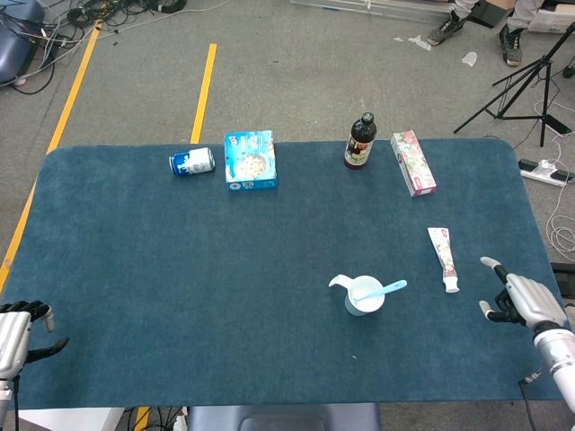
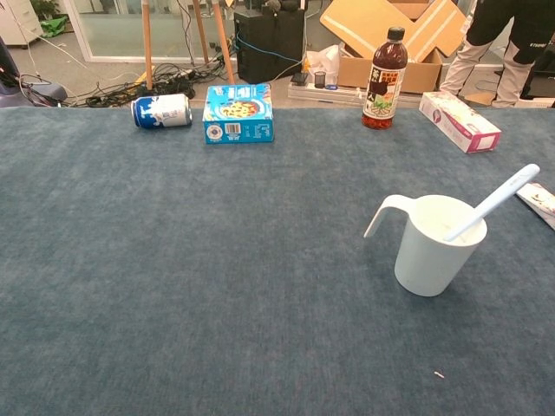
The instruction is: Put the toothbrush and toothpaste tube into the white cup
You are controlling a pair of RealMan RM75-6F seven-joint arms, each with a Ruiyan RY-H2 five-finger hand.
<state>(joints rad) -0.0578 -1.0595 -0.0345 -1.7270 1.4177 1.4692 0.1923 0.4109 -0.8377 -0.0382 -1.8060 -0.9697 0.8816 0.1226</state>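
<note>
One item is left outside: the toothpaste tube (image 1: 443,258) lies flat on the table toward the right edge, between the white cup (image 1: 364,296) and the right robot hand (image 1: 523,300), its long axis running from far edge to near edge with the cap nearest the robot. The right robot hand hovers by the right edge, fingers spread and empty, just right of the tube's cap end and far nearer than the left robot hand (image 1: 16,328), idle and loosely spread at the near left corner. The toothbrush (image 1: 380,290), slim light-blue plastic, leans in the smooth handled cup. The tube looks soft and flattened; the table's blue cover looks like felt.
</note>
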